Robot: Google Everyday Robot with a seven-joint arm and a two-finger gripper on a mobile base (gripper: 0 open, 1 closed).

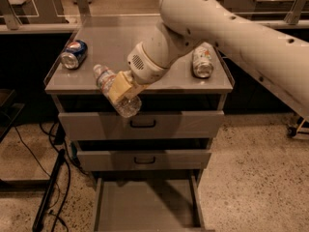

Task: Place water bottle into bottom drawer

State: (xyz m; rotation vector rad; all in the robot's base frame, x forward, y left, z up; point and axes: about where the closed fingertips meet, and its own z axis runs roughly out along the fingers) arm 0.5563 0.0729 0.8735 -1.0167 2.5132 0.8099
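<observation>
The water bottle [110,87] is a small clear crinkled bottle with a pale label band, held tilted with its cap end up to the left. My gripper [120,89] is shut on the water bottle around its middle, holding it just past the front edge of the cabinet top, in front of the top drawer. The bottom drawer [145,208] is pulled open below, a shallow grey tray with a bare flat floor. The bottle is well above it.
A blue Pepsi can [74,53] lies on the cabinet top [125,37] at the left. A silver-green can [202,61] lies at the right. The two upper drawers [141,123] are closed. Dark cables [53,178] run along the floor at the left.
</observation>
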